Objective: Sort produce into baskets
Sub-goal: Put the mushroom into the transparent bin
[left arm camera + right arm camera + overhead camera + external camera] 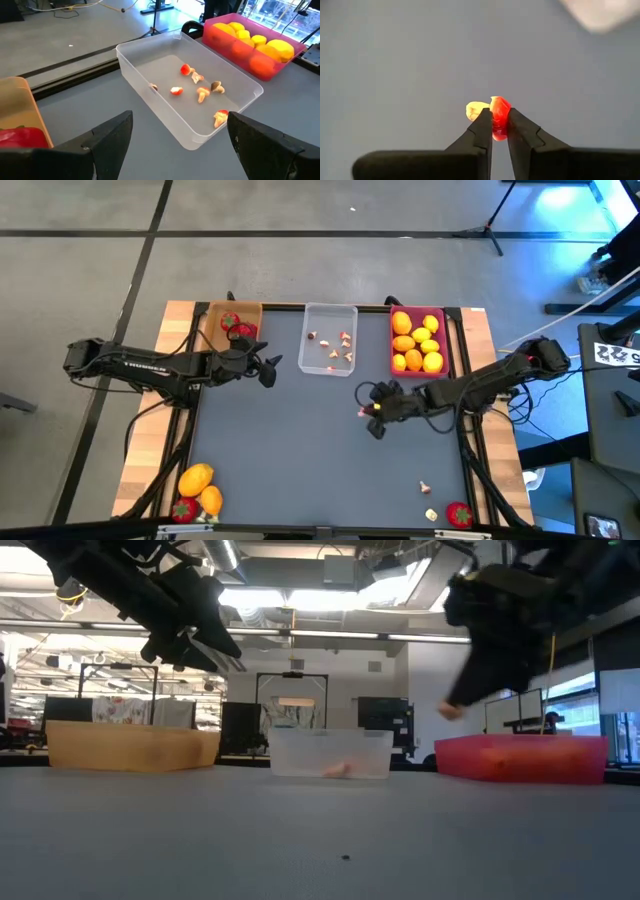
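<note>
Red-capped mushroom piece (495,116) pinched in right gripper (366,409) fingers, held above the desk (300,460) at 5 o'clock from the clear basket (330,315). Left gripper (270,367) fingers spread wide, holding nothing, between tan basket (212,320) and clear basket. Pink basket (394,345) holds yellow-orange fruits (416,340); 2 strawberries (238,327) in tan one

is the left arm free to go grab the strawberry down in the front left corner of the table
Probably yes. The left gripper is open and empty, hovering between the tan basket and the clear basket. Nothing lies between it and the strawberry, though two orange fruits crowd it closely.
</note>
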`<state>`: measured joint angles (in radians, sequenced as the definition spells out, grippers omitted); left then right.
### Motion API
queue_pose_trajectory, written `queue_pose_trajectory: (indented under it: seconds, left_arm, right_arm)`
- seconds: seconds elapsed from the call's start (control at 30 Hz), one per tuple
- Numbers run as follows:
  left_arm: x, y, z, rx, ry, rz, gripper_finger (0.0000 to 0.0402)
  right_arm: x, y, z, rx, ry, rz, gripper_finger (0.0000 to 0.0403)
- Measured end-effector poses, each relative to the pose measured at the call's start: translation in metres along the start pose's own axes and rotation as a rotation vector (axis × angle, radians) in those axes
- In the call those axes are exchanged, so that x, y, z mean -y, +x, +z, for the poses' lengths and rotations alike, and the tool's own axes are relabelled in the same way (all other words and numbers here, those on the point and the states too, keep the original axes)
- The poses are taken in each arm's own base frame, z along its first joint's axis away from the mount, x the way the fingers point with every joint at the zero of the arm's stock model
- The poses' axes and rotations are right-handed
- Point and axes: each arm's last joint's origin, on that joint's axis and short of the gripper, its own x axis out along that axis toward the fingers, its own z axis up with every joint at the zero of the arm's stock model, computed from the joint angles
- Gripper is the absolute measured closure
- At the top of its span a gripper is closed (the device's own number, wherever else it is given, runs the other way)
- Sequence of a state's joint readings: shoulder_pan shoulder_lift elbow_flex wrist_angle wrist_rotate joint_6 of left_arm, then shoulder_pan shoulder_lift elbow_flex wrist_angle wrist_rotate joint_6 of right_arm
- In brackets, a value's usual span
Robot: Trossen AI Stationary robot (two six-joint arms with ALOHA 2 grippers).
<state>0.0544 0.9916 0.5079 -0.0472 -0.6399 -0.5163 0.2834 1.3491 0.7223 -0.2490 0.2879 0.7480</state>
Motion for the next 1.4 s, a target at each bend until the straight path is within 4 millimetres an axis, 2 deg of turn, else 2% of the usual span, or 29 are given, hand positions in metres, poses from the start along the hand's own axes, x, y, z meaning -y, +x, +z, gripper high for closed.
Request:
queue_pose_trajectory:
  seconds: [0.2,0.47,0.7,0.93,1.03,1.23,1.4]
  left_arm:
    - [0.000,0.000,0.000,0.000,0.000,0.000,0.0084]
    - [0.000,0.000,0.000,0.000,-0.001,0.000,0.0084]
    - [0.000,0.000,0.000,0.000,-0.006,0.000,0.0084]
    - [0.000,0.000,0.000,0.000,-0.003,0.000,0.0084]
    - [0.000,0.000,0.000,0.000,-0.002,0.000,0.0084]
    - [0.000,0.000,0.000,0.000,-0.002,-0.001,0.0084]
    - [0.000,0.000,0.000,0.000,-0.002,-0.001,0.0084]
  right_arm:
    - [0.009,0.005,0.027,0.147,-0.005,0.036,0.0363]
    - [0.034,0.009,0.060,0.300,-0.029,-0.013,0.0363]
    - [0.062,0.014,0.086,0.474,-0.030,-0.174,0.0363]
    - [0.091,0.031,0.100,0.520,0.022,-0.280,0.0357]
    - [0.098,0.036,0.100,0.503,0.029,-0.283,0.0326]
    - [0.097,0.035,0.098,0.467,-0.057,-0.278,0.0232]
    - [0.090,0.021,0.099,0.430,-0.106,-0.117,0.0192]
